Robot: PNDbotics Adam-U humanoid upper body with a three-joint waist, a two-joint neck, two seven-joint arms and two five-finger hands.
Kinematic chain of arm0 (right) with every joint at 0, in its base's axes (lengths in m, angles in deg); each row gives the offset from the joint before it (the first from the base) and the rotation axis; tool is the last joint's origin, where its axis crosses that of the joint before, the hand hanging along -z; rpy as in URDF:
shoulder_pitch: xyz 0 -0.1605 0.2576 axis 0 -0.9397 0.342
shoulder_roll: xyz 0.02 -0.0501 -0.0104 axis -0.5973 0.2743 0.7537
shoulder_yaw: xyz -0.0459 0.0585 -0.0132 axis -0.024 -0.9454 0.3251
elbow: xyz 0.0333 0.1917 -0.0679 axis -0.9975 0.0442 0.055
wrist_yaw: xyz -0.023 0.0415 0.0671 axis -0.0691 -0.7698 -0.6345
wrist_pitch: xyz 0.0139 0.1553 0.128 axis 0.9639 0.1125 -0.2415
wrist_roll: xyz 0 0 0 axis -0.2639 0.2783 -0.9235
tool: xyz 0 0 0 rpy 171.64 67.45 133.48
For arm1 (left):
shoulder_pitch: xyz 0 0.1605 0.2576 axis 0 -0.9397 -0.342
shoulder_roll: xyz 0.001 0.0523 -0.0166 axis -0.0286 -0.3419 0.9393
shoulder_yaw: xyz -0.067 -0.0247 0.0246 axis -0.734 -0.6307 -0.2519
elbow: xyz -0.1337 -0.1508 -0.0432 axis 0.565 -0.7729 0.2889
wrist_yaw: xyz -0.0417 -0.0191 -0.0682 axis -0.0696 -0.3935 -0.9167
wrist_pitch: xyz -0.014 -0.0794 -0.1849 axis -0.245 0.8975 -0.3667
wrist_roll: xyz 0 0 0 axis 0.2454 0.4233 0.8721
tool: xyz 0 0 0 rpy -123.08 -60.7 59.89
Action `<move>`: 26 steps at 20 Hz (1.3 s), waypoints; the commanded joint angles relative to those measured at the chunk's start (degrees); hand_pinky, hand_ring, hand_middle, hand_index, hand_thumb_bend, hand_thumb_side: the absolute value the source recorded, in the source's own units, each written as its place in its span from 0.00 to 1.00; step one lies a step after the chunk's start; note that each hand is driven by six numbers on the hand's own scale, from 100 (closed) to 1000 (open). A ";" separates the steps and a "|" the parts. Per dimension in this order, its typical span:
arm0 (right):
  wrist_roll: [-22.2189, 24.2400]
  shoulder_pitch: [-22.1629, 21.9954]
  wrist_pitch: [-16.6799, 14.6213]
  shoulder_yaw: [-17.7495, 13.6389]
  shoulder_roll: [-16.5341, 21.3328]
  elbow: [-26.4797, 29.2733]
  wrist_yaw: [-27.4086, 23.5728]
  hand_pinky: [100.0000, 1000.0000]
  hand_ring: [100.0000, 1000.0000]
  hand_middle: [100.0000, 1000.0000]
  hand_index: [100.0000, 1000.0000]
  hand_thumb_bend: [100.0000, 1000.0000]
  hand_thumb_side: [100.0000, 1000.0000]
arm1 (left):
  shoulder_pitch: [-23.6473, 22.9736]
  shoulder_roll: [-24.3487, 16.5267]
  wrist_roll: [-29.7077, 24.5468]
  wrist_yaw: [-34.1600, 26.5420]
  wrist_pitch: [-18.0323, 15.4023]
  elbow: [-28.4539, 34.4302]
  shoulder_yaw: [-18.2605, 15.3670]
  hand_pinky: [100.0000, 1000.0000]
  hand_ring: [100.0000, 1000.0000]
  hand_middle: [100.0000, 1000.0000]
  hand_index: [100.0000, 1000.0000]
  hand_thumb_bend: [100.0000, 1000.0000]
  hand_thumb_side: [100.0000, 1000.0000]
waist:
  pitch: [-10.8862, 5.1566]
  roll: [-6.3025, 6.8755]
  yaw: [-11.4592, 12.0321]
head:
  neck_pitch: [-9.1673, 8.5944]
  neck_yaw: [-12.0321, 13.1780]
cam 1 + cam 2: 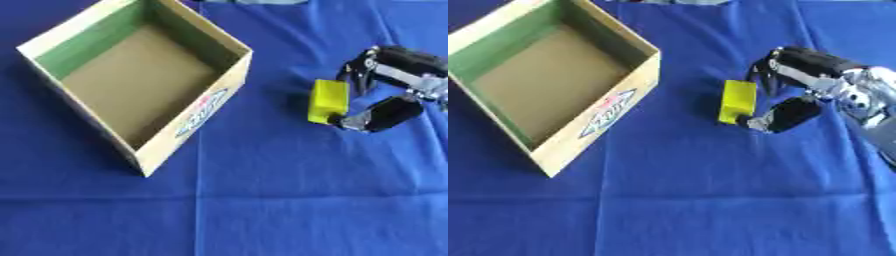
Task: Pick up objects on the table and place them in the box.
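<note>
Showing a blue-and-red printed logo, unreadable, on the outer wall of the open tan cardboard box (188, 127) with its green inner side. Reaching in from the right, black-and-silver right hand (802, 87) curling fingers and thumb around the yellow rectangular block (738, 101), resting on the blue cloth-covered table (289, 200), well apart from the box.

Light was bright and even; the box (149, 150) cast a soft shadow on the blue cloth (289, 210); everything looked slightly blurred.

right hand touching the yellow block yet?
Touching. In the right eye view the right hand has its thumb tip against the yellow block's lower corner and fingers behind its top edge.
</note>
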 commanded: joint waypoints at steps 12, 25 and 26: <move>-3.62 2.45 3.15 -4.74 3.80 5.05 -8.88 0.50 0.52 0.27 0.39 0.00 0.34 | -0.17 -1.09 -0.05 0.15 0.56 0.76 -0.48 0.22 0.39 0.50 0.62 0.00 0.91 | -2.98 -0.77 0.10 | -0.24 -0.40; -7.90 8.36 3.19 -4.82 3.74 5.36 -11.23 0.49 0.52 0.26 0.38 0.00 0.38 | -0.27 -1.09 -0.64 -0.03 1.14 0.76 0.04 0.23 0.39 0.50 0.62 0.00 0.91 | -4.67 -2.79 3.93 | 0.06 -3.84; -8.19 8.94 3.33 -4.73 3.62 5.15 -11.43 0.48 0.51 0.26 0.38 0.00 0.37 | -0.24 -1.07 -0.71 -0.20 1.08 0.76 0.15 0.23 0.39 0.50 0.62 0.00 0.91 | -4.70 -2.97 4.35 | 0.01 -4.24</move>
